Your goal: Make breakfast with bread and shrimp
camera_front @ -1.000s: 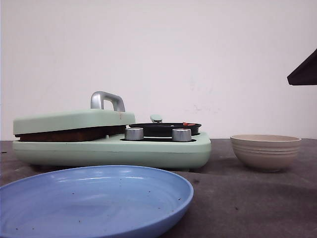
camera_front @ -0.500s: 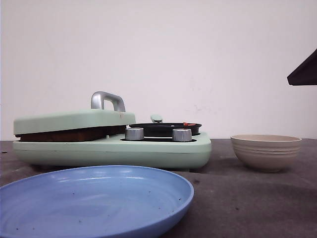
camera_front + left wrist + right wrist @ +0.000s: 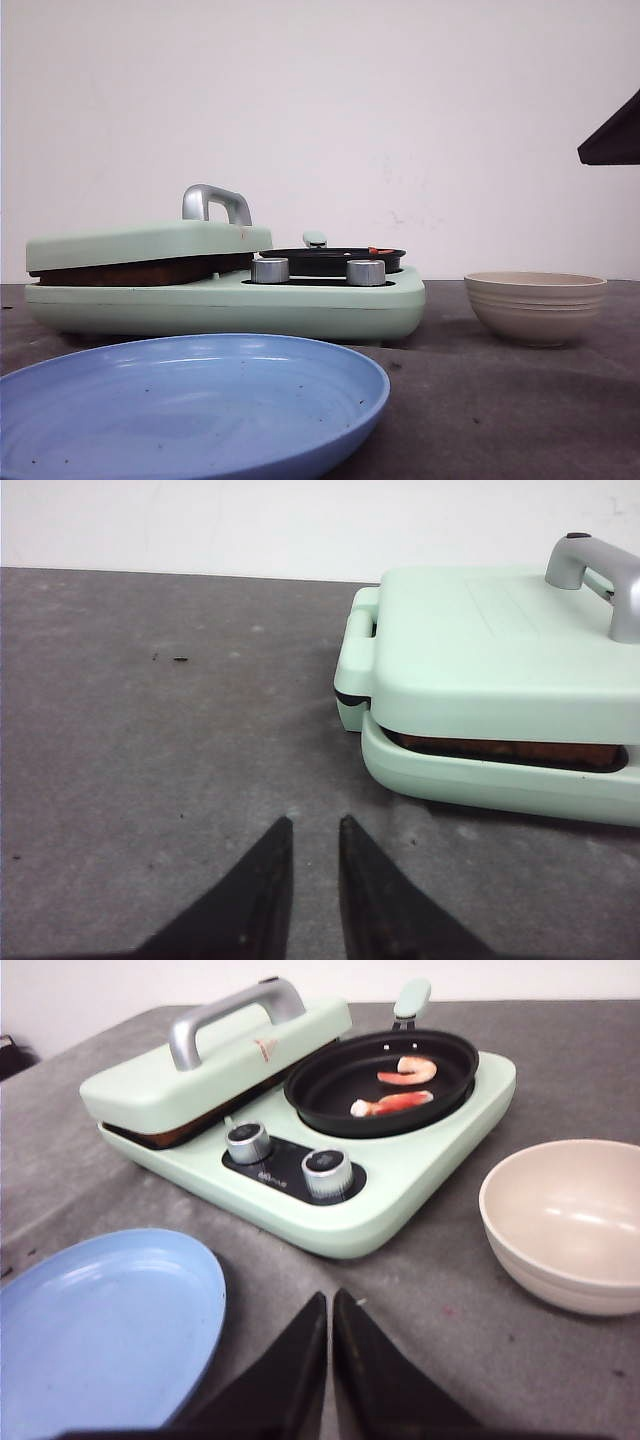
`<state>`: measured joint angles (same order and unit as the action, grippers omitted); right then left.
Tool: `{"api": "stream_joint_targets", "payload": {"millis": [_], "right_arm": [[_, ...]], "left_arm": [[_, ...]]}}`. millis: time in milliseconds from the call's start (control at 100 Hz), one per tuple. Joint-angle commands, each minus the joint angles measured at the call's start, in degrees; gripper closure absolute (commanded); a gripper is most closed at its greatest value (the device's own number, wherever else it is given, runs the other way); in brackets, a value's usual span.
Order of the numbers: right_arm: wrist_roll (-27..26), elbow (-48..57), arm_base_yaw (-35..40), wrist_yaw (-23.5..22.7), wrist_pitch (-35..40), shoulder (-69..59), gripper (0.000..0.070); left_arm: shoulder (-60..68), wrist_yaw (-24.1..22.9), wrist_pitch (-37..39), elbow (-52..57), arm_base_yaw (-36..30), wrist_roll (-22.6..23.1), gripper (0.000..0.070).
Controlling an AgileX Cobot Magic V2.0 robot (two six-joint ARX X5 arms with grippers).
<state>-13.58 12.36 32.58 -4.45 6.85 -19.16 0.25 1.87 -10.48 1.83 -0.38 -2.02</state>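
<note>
Grey tabletop (image 3: 470,1350), two curled orange-pink shrimp (image 3: 404,1087) in black pan (image 3: 330,1090), right tool (image 3: 329,1305) closed empty, left tool (image 3: 313,830) slightly parted, empty

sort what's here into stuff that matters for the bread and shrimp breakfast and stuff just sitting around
For the job:
- shrimp, two pieces in the black pan
- bread, a brown edge showing under the closed lid
- green breakfast maker
- blue plate, empty, likely for serving

Just sitting there:
- beige bowl, empty
- dark specks on the table
</note>
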Motion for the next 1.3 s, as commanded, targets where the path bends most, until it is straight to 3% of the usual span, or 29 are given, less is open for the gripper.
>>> {"api": "stream_joint_targets", "payload": {"millis": [0, 760, 1040, 1230, 1290], "right_arm": [[-0.6, 0.2, 0.4, 0.0, -1.3, -0.1, 0.0700], [-0.1, 0.2, -0.6, 1.0, -0.2, 1.3, 0.0700], [15.8, -1.8, -16.2, 4.3, -1.5, 8.2, 0.0700], [21.5, -11.3, -23.8, 5.9, -4.0, 15.6, 0.0700], [22.6, -11.7, -25.3, 5.7, 2.8, 19.5, 0.0700]], "left_arm": [[-0.1, 0.2, -0.2, -1.0, 0.0, 0.9, 0.0697], [0.0, 0.0, -0.2, -1.0, 0.0, 0.9, 0.0697], [0.0, 0.1, -0.2, -1.0, 0.0, 0.9, 0.0697], [0.0, 0.0, -0.2, -1.0, 0.0, 0.9, 0.0697], [0.0, 0.0, -0.2, -1.0, 0.0, 0.9, 0.0697]]}}
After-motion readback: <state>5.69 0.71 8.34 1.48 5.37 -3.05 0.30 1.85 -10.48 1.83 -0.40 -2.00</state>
